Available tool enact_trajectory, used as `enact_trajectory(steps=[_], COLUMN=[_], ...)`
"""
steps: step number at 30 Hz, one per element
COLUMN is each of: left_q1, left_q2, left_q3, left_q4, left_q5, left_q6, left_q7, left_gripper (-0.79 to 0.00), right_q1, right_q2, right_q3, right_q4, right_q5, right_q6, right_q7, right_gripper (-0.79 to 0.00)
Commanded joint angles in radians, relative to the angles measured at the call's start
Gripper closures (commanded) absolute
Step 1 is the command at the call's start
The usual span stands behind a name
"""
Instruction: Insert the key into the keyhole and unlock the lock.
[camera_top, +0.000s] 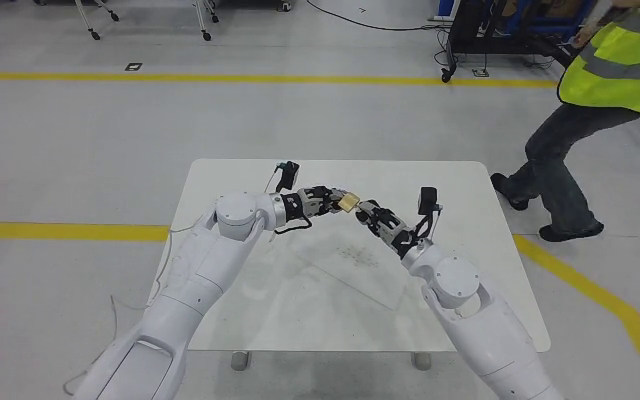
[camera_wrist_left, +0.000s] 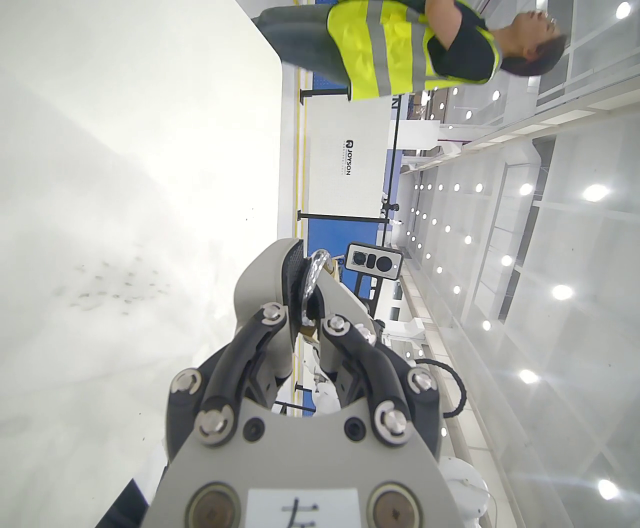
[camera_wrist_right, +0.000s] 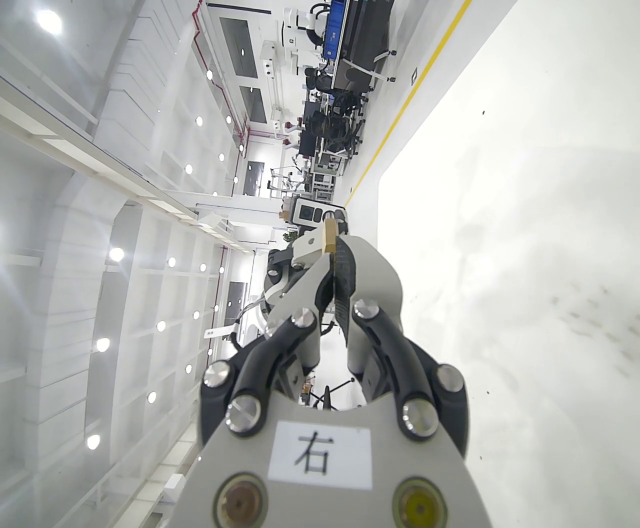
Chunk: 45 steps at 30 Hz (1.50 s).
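The left gripper (camera_wrist_left: 312, 274) is clenched on a small brass padlock (camera_top: 347, 202). In the left wrist view its two grey fingers are drawn close on the padlock's silvery, curved metal shackle (camera_wrist_left: 318, 265), which stands up between the dark pads. A sliver of the brass body shows lower down in the gap.

The right gripper (camera_wrist_right: 334, 260) is drawn tight as well. Its pads are pressed nearly together with only a thin dark seam between them, and its fingertips sit right against the brass padlock (camera_wrist_right: 329, 235). Whatever is pinched in that seam is too hidden to make out, so I cannot tell whether the key is there or how it sits in the keyhole.

From above, the left gripper (camera_top: 333, 199) and the right gripper (camera_top: 362, 209) point at each other from opposite sides, tip to tip, with the brass padlock held between them. Both forearms slope inward and upward from the shoulders, forming a shallow arch. The wrists are level with each other, raised above the far middle of the white rectangular table with rounded corners (camera_top: 300, 300). The padlock hangs in the air, clear of the tabletop. A patch of small dark scuff marks (camera_top: 357, 254) lies on the surface just nearer the robot than the two grippers.
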Motion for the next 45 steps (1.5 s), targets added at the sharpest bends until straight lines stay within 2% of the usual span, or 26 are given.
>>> enact_trajectory(steps=[1, 7, 8, 9, 10, 17, 25, 27, 30, 32, 36, 38, 41, 45], left_q1=[0.000, 0.002, 0.003, 0.004, 0.004, 0.008, 0.032, 0.040, 0.050, 0.055, 0.060, 0.061, 0.059, 0.058], left_q2=[0.000, 0.001, 0.001, 0.001, 0.001, 0.003, 0.018, 0.020, 0.022, 0.024, 0.025, 0.025, 0.024, 0.023], left_q3=[0.000, -0.006, -0.007, -0.008, -0.010, -0.037, -0.098, -0.101, -0.103, -0.104, -0.104, -0.101, -0.099, -0.098], left_q4=[-0.001, -0.007, -0.009, -0.009, -0.010, -0.004, -0.042, -0.061, -0.085, -0.095, -0.107, -0.106, -0.104, -0.102], left_q5=[0.003, 0.012, 0.012, 0.013, 0.013, -0.019, -0.027, -0.015, 0.003, 0.013, 0.025, 0.027, 0.025, 0.015], left_q6=[-0.005, -0.031, -0.032, -0.033, -0.034, -0.029, -0.109, -0.136, -0.172, -0.191, -0.213, -0.208, -0.210, -0.213], left_q7=[-0.003, 0.001, 0.002, 0.002, 0.003, 0.015, 0.038, 0.036, 0.035, 0.033, 0.028, 0.024, 0.018, 0.014], left_gripper=[0.000, 0.000, 0.000, 0.000, 0.000, 0.000, 0.000, 0.000, 0.000, 0.000, 0.000, 0.000, 0.000, 0.000], right_q1=[0.002, 0.005, 0.005, 0.005, 0.005, 0.005, 0.004, -0.011, -0.012, -0.008, 0.001, 0.007, 0.019, 0.027], right_q2=[-0.002, -0.012, -0.014, -0.014, -0.014, -0.014, -0.015, -0.021, -0.027, -0.028, -0.032, -0.033, -0.040, -0.050], right_q3=[-0.001, 0.006, 0.008, 0.009, 0.009, 0.009, 0.009, 0.020, 0.042, 0.050, 0.050, 0.046, 0.023, -0.014], right_q4=[0.004, 0.023, 0.026, 0.027, 0.027, 0.027, 0.025, 0.017, 0.042, 0.056, 0.070, 0.077, 0.084, 0.093], right_q5=[0.013, 0.119, 0.135, 0.141, 0.141, 0.141, 0.149, 0.286, 0.441, 0.470, 0.516, 0.532, 0.548, 0.568], right_q6=[0.001, -0.004, -0.007, -0.008, -0.008, -0.008, -0.011, -0.040, -0.061, -0.066, -0.060, -0.050, -0.046, -0.081], right_q7=[0.000, 0.012, 0.011, 0.010, 0.010, 0.010, 0.012, 0.051, 0.128, 0.154, 0.192, 0.206, 0.221, 0.253], right_gripper=[0.000, 0.000, -0.209, -0.668, -0.785, -0.785, -0.785, -0.785, -0.548, -0.397, -0.314, -0.289, -0.296, -0.234])
